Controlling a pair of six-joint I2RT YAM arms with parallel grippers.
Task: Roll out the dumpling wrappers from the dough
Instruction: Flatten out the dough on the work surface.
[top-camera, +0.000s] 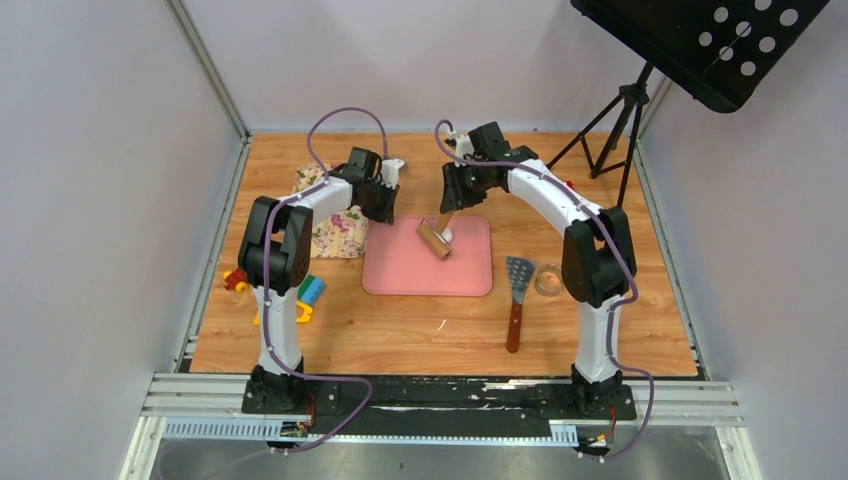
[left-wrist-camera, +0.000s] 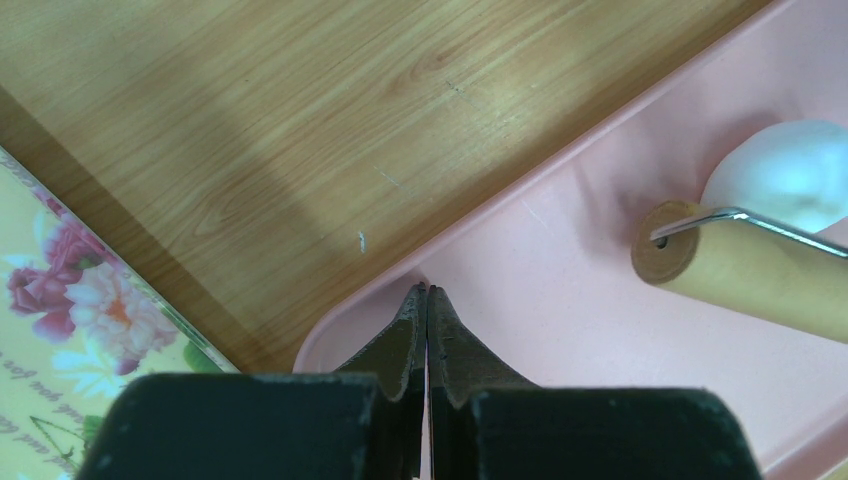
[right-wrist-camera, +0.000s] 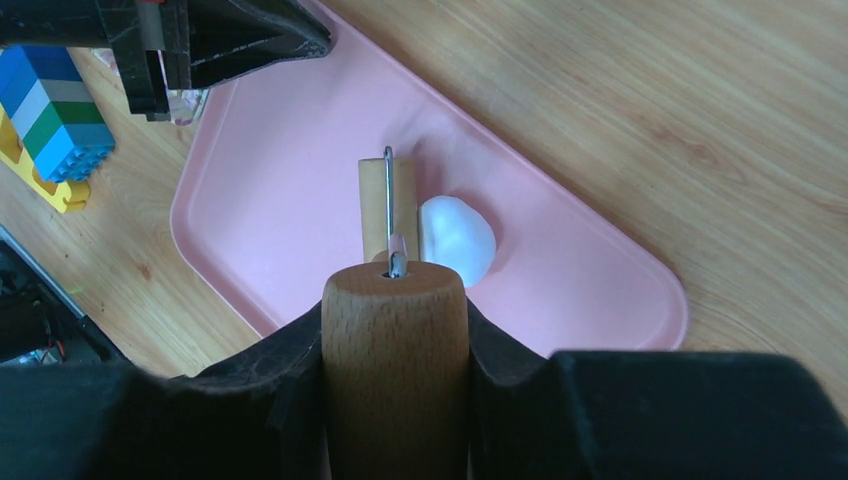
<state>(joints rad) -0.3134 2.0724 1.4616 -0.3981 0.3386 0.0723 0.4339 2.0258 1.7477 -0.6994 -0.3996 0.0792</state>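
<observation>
Pinching the roller handle (right-wrist-camera: 394, 370), right claw (right-wrist-camera: 395, 315); left claw (left-wrist-camera: 427, 300) pressed together at the tray (right-wrist-camera: 270, 180) rim. That dough (right-wrist-camera: 457, 238) looks soft, light: press its middle, don't grab.

Robot lab test cell, staged with kitchen props.

Landmark: pink tray (top-camera: 400, 275), mid wood-grain tabletop (top-camera: 600, 340). On the near side of the tray, two white-and-black arms, left (top-camera: 280, 250) and right (top-camera: 590, 260), are bolted to a metal rail (top-camera: 440, 395), with purple cables looping off them. Plain grey walls (top-camera: 100, 200) and a metal frame post (top-camera: 205, 65) box in the tray at left, back and right. A black tripod (top-camera: 615, 125) stands behind and right of the tray, with a perforated black panel (top-camera: 720, 45) above it. The props are a mixed lot: dough (right-wrist-camera: 457, 240) and roller (top-camera: 434, 241) on the tray, spatula (top-camera: 517, 300) to its right, floral cloth (top-camera: 335, 230) and toy blocks (top-camera: 310, 290) to its left.
</observation>
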